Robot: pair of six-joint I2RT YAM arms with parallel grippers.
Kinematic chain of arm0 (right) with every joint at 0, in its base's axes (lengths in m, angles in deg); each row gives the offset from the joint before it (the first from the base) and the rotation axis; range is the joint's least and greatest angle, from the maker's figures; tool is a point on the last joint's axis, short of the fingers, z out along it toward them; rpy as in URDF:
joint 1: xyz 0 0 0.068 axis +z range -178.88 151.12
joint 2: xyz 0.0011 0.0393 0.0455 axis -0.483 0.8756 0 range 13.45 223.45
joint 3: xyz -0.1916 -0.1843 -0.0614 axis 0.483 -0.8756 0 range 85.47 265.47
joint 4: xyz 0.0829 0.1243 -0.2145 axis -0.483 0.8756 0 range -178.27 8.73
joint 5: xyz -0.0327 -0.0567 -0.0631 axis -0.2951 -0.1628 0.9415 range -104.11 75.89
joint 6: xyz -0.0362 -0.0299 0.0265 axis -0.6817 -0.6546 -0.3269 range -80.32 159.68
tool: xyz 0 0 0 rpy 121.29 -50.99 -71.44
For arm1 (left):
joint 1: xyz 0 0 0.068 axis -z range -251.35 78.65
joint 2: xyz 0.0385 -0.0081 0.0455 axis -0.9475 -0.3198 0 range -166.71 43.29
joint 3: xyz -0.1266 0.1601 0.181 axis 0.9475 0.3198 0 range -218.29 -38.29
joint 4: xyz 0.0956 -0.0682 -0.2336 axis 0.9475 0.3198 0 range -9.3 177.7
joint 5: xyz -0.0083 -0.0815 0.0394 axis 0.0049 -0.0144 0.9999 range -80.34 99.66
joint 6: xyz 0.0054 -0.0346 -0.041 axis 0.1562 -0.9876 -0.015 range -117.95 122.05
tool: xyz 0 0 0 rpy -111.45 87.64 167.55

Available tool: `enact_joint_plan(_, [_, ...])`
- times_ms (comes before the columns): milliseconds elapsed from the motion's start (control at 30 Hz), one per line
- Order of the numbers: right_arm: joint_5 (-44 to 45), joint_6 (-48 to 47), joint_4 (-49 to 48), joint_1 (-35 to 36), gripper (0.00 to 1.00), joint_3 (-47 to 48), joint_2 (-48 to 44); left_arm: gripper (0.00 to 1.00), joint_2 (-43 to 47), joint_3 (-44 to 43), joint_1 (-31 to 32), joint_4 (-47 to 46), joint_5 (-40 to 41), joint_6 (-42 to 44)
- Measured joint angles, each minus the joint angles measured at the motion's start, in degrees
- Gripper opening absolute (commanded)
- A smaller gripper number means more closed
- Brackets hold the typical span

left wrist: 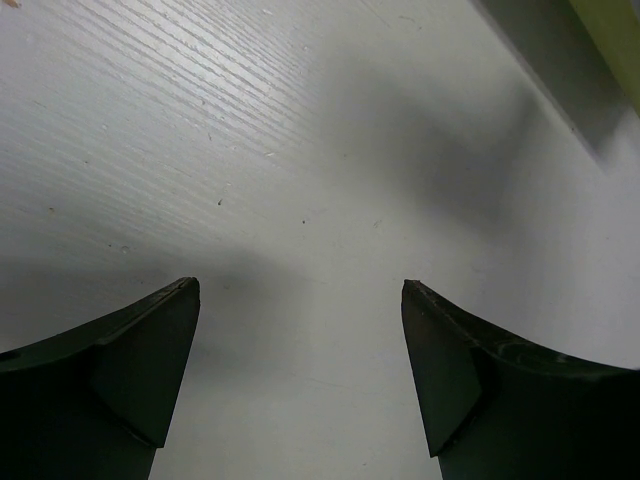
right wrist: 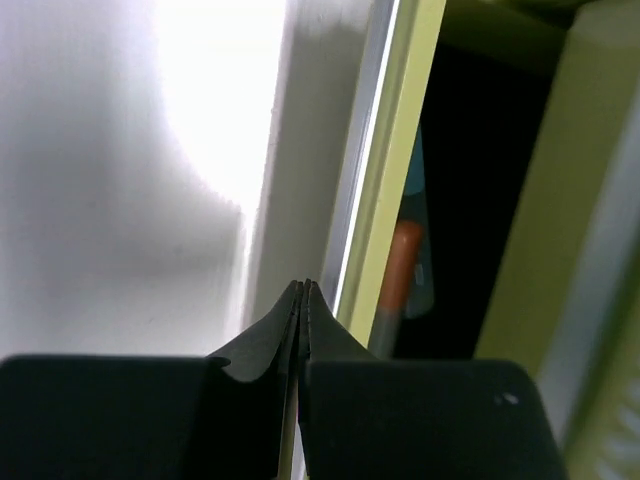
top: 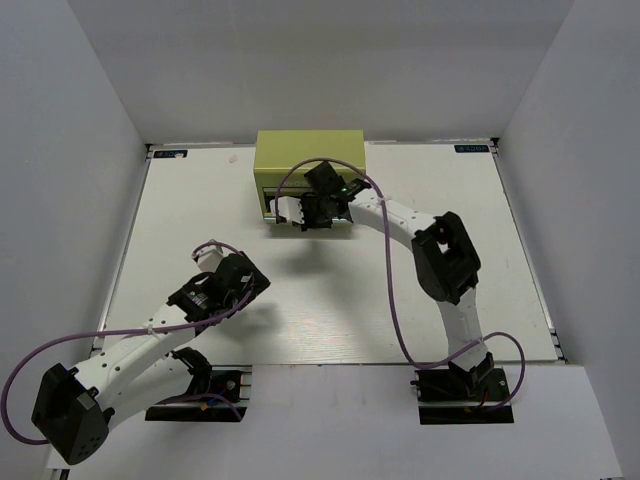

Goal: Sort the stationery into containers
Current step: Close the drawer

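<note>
The yellow-green tool chest (top: 308,160) stands at the back of the table. My right gripper (top: 303,214) is at its front, fingers pressed together with nothing visible between them. In the right wrist view the shut gripper (right wrist: 305,285) sits just beside the front edge of a partly open drawer (right wrist: 400,170). Inside the dark drawer lie an orange-capped marker (right wrist: 402,265) and a light blue pen (right wrist: 420,200). My left gripper (top: 250,278) is open and empty over bare table; it also shows in the left wrist view (left wrist: 300,285). No other pens show.
White walls enclose the table (top: 200,220) on three sides. A corner of the chest (left wrist: 620,30) shows at the top right of the left wrist view, with its shadow below it. Purple cables loop along both arms.
</note>
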Motion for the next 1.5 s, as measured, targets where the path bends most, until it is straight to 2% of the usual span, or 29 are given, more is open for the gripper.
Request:
enact_joint_plan(233, [5.97,3.91,0.46,-0.26,0.00,3.21,8.92,0.92,-0.04,0.00,0.00,0.22,-0.02,0.28])
enact_joint_plan(600, [19.74,9.88,-9.97,-1.36,0.00,3.21,9.66,0.92,-1.57,0.00,0.00,0.22,-0.02,0.46])
enact_joint_plan(867, [22.01,10.73,-12.92,-1.46,0.00,0.48,8.81,0.92,-3.48,0.00,0.00,-0.17,-0.07,1.05])
enact_joint_plan(933, [19.61,10.73,-11.15,-1.90,0.00,0.20,7.93,0.92,-3.65,0.00,0.00,-0.55,-0.31,1.60])
enact_joint_plan(967, [16.61,10.84,-9.14,-2.19,0.10,0.20,6.91,0.93,-3.69,0.00,0.00,-0.87,-0.48,2.10])
enact_joint_plan(1033, [10.05,12.33,-5.07,-2.75,0.22,-0.96,3.34,0.94,-3.72,0.00,0.00,-1.75,-1.11,3.30])
enact_joint_plan(1067, [6.80,13.66,-4.31,-3.08,0.51,-2.73,0.44,0.94,-3.69,0.00,0.00,-2.45,-1.49,4.17])
enact_joint_plan(1100, [4.17,14.78,-4.15,-3.39,0.75,-4.90,-3.10,0.94,-3.63,0.00,0.00,-3.04,-1.77,4.85])
enact_joint_plan(1133, [2.23,16.98,-5.01,-3.72,0.90,-8.28,-7.30,0.96,-3.48,0.00,0.00,-3.67,-2.23,5.66])
enact_joint_plan(1233, [2.43,24.24,-9.40,-4.26,0.90,-18.53,-21.22,0.98,-2.49,0.00,0.00,-6.14,-3.21,8.35])
enact_joint_plan(1300, [6.14,29.40,-12.55,-4.57,0.90,-22.45,-28.39,0.99,-1.95,0.00,0.00,-7.82,-3.82,9.92])
enact_joint_plan(1500, [20.87,38.97,-19.41,-7.04,0.90,-29.22,-36.68,0.99,-1.88,-0.02,0.00,-13.20,-5.53,15.93])
